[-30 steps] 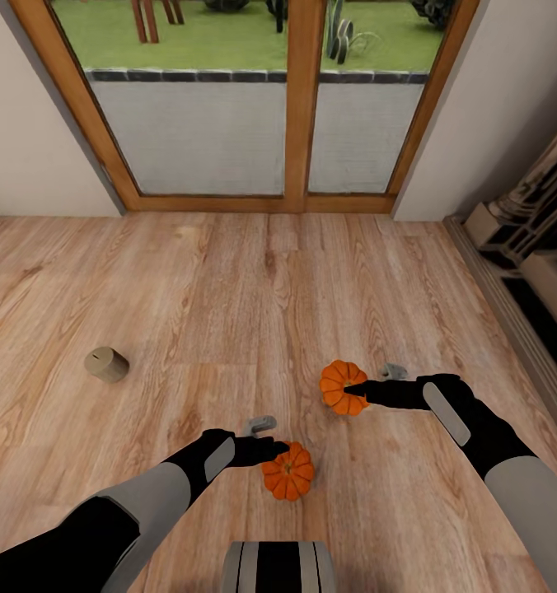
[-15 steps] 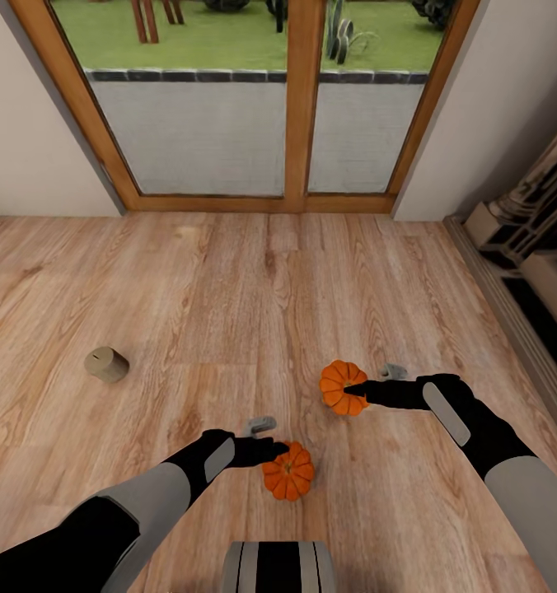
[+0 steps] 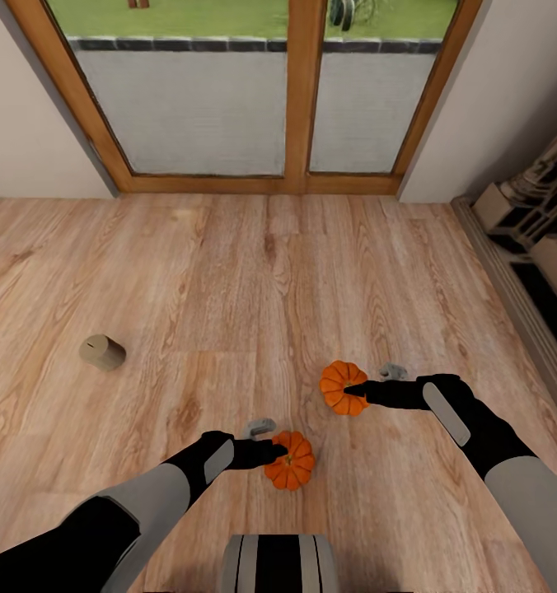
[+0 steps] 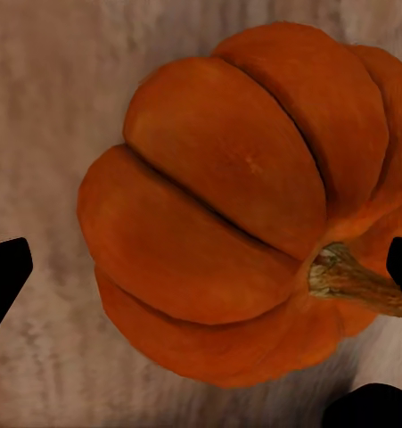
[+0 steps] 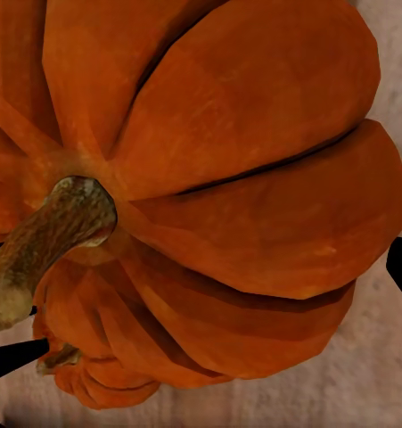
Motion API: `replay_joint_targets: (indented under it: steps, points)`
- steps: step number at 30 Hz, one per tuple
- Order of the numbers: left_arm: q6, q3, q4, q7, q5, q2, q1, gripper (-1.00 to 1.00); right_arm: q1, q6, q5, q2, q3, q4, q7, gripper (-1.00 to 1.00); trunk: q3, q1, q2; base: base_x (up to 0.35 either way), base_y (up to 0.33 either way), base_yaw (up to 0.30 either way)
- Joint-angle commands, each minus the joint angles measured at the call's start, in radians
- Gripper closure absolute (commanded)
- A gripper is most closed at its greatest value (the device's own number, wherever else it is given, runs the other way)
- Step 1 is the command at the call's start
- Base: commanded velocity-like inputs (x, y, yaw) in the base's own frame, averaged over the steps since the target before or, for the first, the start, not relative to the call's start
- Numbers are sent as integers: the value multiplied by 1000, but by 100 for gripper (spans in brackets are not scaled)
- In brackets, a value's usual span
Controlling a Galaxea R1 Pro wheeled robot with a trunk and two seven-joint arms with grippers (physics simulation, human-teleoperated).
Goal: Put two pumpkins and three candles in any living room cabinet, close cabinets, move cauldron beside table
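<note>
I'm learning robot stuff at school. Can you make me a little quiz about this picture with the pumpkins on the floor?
1. True or false: each gripper, left gripper and right gripper, is at its own ribbed round orange pumpkin, left-hand pumpkin and right-hand pumpkin.
2. The short beige cylinder candle on the wooden plank floor is: A upright, B on its side, C in a drawer.
3. Fill in: ahead stands a wood-framed glass ____.

Key: 1 true; 2 A; 3 door.

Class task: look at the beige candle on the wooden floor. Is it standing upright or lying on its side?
Standing upright. In the head view the candle shows a round end face turned up and its curved wall rising from the floor.
</note>
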Motion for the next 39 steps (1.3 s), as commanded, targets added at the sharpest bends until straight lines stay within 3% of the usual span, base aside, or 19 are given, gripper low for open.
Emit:
replay_joint_targets:
  steps: [1, 18, 28, 39]
  points:
    - [3, -1, 0, -2, 2, 0, -1, -100, -1, 2, 1, -1, 1, -1, 5, 100, -1, 0, 0, 0, 0, 0]
    - [3, -1, 0, -2, 2, 0, -2, -100, -1, 2, 2, -1, 2, -1, 5, 100, -1, 0, 0, 0, 0, 0]
    - [3, -1, 0, -2, 2, 0, -1, -100, -1, 2, 3, -1, 2, -1, 5, 100, -39, 4, -3, 0, 0, 0]
    - [-2, -1, -1, -3, 1, 0, -1, -100, -1, 2, 2, -1, 1, -1, 4, 100, -39, 4, -3, 0, 0, 0]
